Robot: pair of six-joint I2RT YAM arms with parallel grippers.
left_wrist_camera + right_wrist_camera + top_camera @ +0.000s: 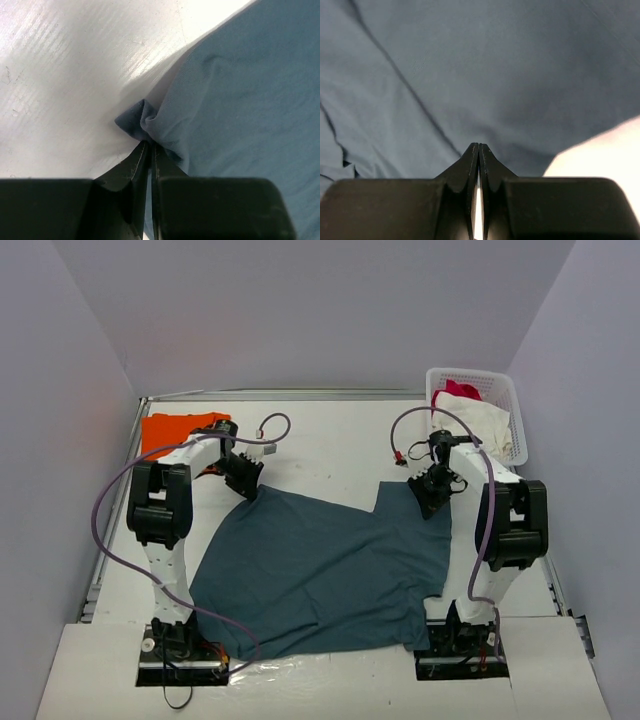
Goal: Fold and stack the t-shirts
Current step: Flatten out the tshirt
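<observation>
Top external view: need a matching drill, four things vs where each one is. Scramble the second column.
Things:
1. slate-blue t-shirt
2. orange t-shirt
3. white basket
4. left gripper

Places:
A. far left corner of the table
B. spread across the middle of the table
C. shut on the far left corner of the slate-blue t-shirt
D. far right corner of the table

Pairs: 1-B, 2-A, 3-D, 4-C.

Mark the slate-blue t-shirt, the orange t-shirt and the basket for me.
slate-blue t-shirt (320, 570), top view, middle of the spread cloth.
orange t-shirt (170, 432), top view, bare left part.
basket (480, 373), top view, far rim.
</observation>
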